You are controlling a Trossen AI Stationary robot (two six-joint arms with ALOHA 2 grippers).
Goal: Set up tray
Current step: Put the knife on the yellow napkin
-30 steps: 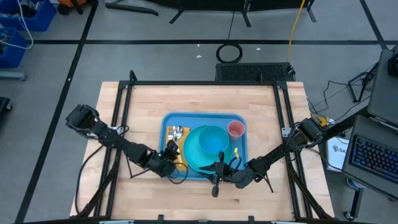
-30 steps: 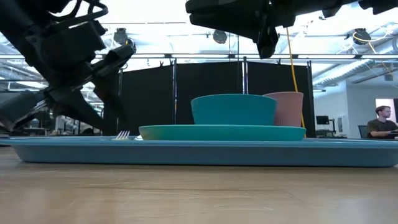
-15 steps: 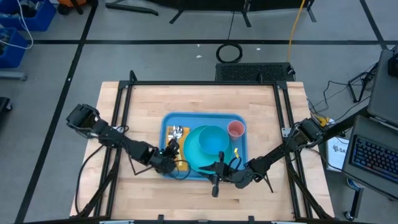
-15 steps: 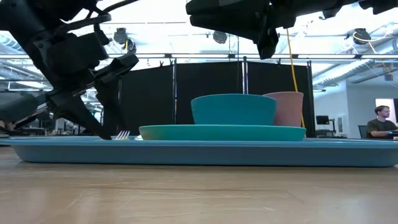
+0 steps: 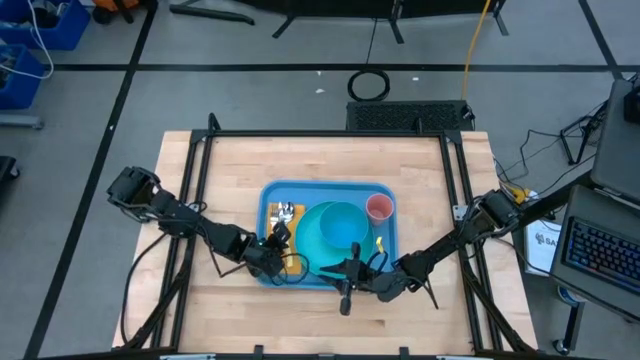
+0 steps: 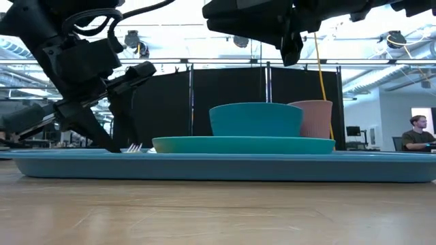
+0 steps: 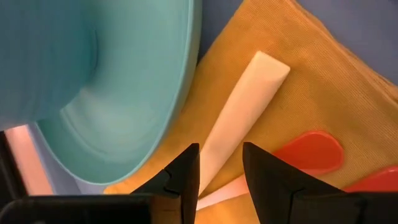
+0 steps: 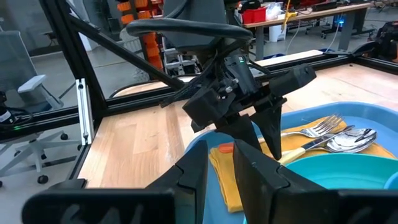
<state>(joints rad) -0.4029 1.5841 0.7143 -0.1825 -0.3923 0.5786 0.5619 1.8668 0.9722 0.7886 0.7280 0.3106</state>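
— Changed since a second ago? Starting big.
— Light-blue tray [image 5: 268, 197] unmoved, at the middle of the wooden table [image 5: 230, 165], toward the near edge. Same for the teal plate [image 5: 312, 250] on it, the teal bowl [image 5: 345, 221] on the plate, the pink cup [image 5: 379, 207] in the tray's far right corner.
— And the arms?
— Left gripper [image 5: 278, 250] barely moved, still over the tray's near left part above the yellow-orange napkin [image 5: 291, 265]. Right gripper [image 5: 346, 283] parked at the tray's near edge, same spot as before.
— Anything the wrist cameras add?
— Left wrist: fingers [image 7: 186, 177] slightly apart, empty, straddling a cream utensil handle [image 7: 239, 118] lying on the napkin [image 7: 323, 87], not clamped on it. Orange-red utensil parts [image 7: 309, 151] beside the handle, plate rim [image 7: 155, 106] right alongside. None of that readable from above.
— Right wrist?
— Own fingers [image 8: 194, 171] a little apart, holding nothing. Beyond them the left gripper [image 8: 264, 134] pointing down at the napkin [image 8: 227, 171], plus a fork [image 8: 320, 127] and spoon [image 8: 351, 140] lying on the tray [image 8: 199, 146].
— Low view?
— Tray [image 6: 225, 169] flat on the table, plate [image 6: 243, 144], bowl [image 6: 256, 120] and cup [image 6: 315, 117] stacked in profile, fork tines [image 6: 133, 147] poking up at the left, left gripper [image 6: 112, 139] down close to the tray. Person [image 6: 417, 134] seated far back on the right.
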